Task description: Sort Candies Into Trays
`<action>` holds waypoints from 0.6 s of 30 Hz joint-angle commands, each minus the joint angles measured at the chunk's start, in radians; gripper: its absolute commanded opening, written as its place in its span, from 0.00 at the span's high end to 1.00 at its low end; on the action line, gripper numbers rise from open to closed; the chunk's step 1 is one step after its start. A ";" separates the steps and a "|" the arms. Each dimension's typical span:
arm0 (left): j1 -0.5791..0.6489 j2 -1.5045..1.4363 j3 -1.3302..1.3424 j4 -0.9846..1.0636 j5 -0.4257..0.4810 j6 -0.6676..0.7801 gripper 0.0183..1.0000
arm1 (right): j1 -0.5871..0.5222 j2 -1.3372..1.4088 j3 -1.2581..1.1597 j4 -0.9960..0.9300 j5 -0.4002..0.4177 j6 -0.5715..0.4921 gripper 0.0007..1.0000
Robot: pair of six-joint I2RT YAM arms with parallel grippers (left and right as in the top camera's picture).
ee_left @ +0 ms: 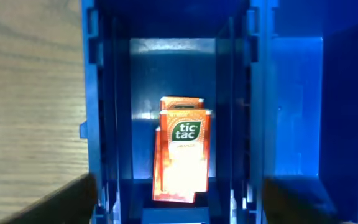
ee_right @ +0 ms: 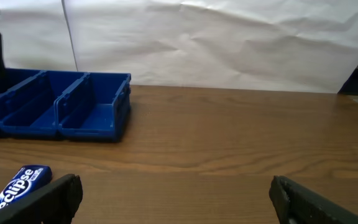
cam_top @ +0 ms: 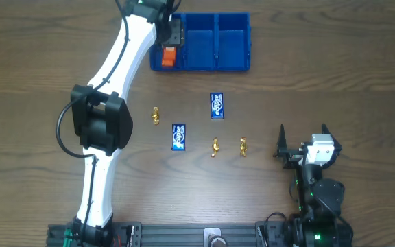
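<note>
A blue three-compartment tray point(cam_top: 233, 42) stands at the back of the table. Three orange candy boxes point(ee_left: 182, 149) lie in its left compartment, also visible from above point(cam_top: 168, 57). My left gripper point(cam_top: 173, 33) hangs over that compartment, open, its fingers spread either side of the boxes point(ee_left: 179, 190). Two blue gum packs point(cam_top: 217, 106) point(cam_top: 179, 136) and three gold-wrapped candies point(cam_top: 156, 115) point(cam_top: 215, 146) point(cam_top: 243, 145) lie on the table. My right gripper point(cam_top: 303, 130) hovers at the right, open and holding nothing point(ee_right: 176, 186).
The right wrist view has one blue gum pack point(ee_right: 17, 186) close by and the tray point(ee_right: 95, 102) farther off, with a white sheet behind the wooden table. The tray's middle and right compartments hold nothing.
</note>
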 commanded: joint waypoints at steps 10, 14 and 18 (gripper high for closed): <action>0.050 -0.910 -0.771 0.453 -0.076 -0.019 0.00 | 0.003 -0.005 -0.001 -0.007 -0.004 -0.012 0.00; 0.121 -1.310 -1.138 0.636 -0.074 0.041 0.00 | 0.003 -0.005 -0.001 -0.006 -0.004 -0.012 0.00; 0.204 -1.640 -1.425 0.739 -0.068 0.080 0.00 | 0.003 -0.005 -0.001 -0.006 -0.004 -0.012 0.00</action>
